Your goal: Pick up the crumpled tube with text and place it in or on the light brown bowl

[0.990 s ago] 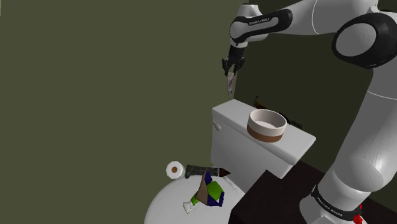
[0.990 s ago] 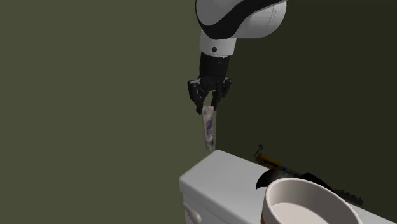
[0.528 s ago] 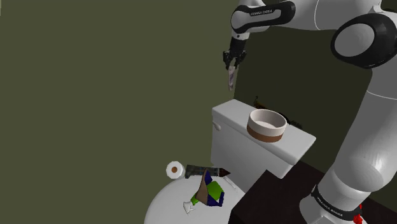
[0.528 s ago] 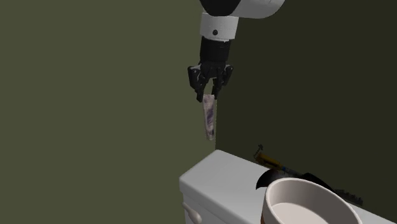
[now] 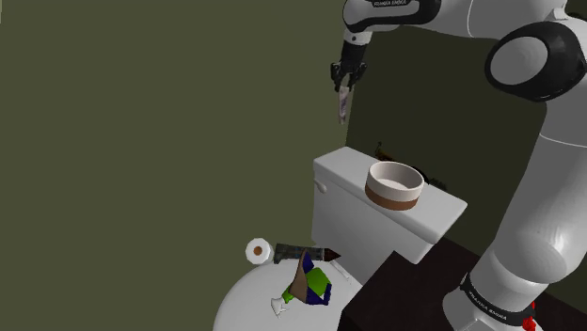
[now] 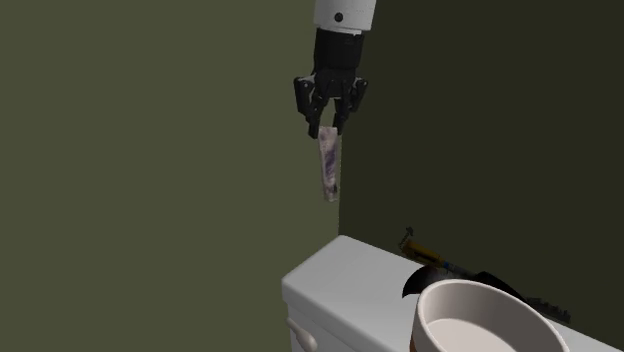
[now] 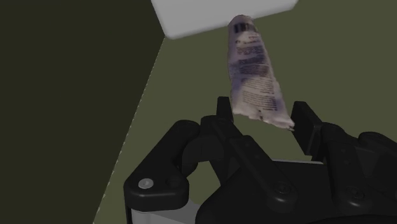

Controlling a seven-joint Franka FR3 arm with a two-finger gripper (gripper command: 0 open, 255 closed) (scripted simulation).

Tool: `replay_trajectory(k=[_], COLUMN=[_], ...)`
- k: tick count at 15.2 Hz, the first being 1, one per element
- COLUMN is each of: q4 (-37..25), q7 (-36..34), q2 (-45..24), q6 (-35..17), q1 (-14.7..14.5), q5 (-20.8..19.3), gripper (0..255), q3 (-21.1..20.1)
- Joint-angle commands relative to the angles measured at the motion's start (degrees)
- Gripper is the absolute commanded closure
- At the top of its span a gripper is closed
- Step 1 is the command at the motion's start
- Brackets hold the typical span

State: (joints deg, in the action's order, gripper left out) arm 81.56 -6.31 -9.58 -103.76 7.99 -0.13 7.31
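Observation:
A crumpled pale tube with dark print (image 6: 328, 170) hangs cap-down from my gripper (image 6: 327, 128), which is shut on its flat crimped end. In the wrist view the tube (image 7: 253, 73) sits clasped between the two black fingers of the gripper (image 7: 264, 114). In the shoulder view the gripper (image 5: 343, 86) and tube (image 5: 343, 105) hang high above the far corner of the white toilet tank (image 5: 343, 174). The light brown bowl (image 5: 394, 183) stands on the tank lid, to the shoulder view's right of the tube and well below it. The bowl (image 6: 485, 320) is round with a pale inside.
A dark tool-like object (image 6: 440, 265) lies on the tank (image 6: 340, 290) behind the bowl. Below the tank, a paper roll (image 5: 259, 250) and a blue-green crumpled item (image 5: 315, 285) rest on a white rounded surface (image 5: 240, 306). Olive walls stand close behind.
The gripper has risen straight up with the tube in it, widening the gap above the tank. The bowl has not moved.

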Motion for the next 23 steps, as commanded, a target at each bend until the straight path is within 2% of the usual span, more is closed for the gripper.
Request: replay_trajectory(k=[1,6,11,17,23], q4=[2.28,14.67,24.13,32.54,38.08], q7=[-0.16,-1.17,-2.13,-2.99,-3.50], q2=[2.43,14.39,25.44,37.95,49.72], q6=[0.16,-0.34,1.22,5.35,11.61], q1=[-0.17,-0.78,-0.86,-0.59,-0.20], q5=[-0.35,-2.05,-3.38,-4.34,-4.68], gripper=[255,255,255,255,255], q3=[-0.02,-0.39,-1.09,-2.14,-3.24])
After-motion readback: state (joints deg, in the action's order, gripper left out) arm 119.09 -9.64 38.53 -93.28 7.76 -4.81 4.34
